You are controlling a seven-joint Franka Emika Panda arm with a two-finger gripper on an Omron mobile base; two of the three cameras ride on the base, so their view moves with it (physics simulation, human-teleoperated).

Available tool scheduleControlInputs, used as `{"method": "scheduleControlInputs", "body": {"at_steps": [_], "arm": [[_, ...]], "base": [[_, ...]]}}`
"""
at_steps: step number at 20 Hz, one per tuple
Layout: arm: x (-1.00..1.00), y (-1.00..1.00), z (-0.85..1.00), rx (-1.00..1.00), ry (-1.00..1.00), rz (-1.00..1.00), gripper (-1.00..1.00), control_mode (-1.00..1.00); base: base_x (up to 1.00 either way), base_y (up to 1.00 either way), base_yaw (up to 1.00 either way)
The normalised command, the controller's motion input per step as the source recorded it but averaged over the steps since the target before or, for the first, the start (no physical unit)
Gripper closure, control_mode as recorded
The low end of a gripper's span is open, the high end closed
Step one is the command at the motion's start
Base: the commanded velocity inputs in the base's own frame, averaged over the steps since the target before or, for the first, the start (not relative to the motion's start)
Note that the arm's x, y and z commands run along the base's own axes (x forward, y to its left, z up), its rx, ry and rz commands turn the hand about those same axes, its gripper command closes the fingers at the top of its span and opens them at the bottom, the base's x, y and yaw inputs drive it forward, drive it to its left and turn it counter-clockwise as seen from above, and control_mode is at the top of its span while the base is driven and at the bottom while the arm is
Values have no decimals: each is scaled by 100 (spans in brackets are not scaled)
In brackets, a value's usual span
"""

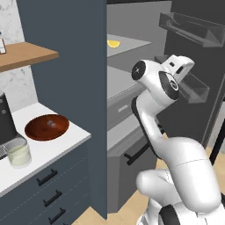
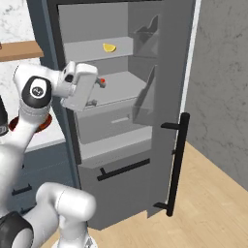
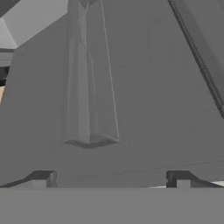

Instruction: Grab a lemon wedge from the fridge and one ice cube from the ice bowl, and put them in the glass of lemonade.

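The fridge (image 2: 116, 121) stands open, and the yellow lemon wedge (image 1: 113, 43) (image 2: 109, 47) lies on its upper shelf. My gripper (image 2: 96, 93) hovers in front of the middle shelf, below and left of the wedge. It is open with nothing between its fingers (image 3: 41, 178), and it points toward the inner side of the door. The brown ice bowl (image 1: 47, 127) (image 2: 46, 121) sits on the white counter (image 1: 66, 143) left of the fridge. I cannot make out an ice cube in it. The glass of lemonade (image 1: 19, 154) stands in front of the bowl, to its left.
The fridge door (image 2: 164, 97) swings out to the right, with clear bins (image 3: 89, 109) (image 1: 191, 90) and a long black handle (image 2: 177, 164). A small red item (image 2: 101, 80) lies on the middle shelf beside my upper finger. A black machine (image 1: 5, 118) and a wooden shelf (image 1: 26, 53) are on the left.
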Motion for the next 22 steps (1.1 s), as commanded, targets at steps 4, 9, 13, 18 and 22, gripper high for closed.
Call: {"method": "scheduleControlInputs", "body": {"at_steps": [4,9,13,18,22], "arm": [[62,-36,-91,0,0,-6,-100,-100],[68,-11,-50,0,0,-3,-100,-100],[44,-29,-2,-1,0,-2,-100,-100],[26,-50,0,0,0,0,-100,-100],[6,-85,0,0,0,-2,-100,-100]], "base": [[0,0,0],[0,0,0],[0,0,0],[0,0,0],[0,0,0]]}}
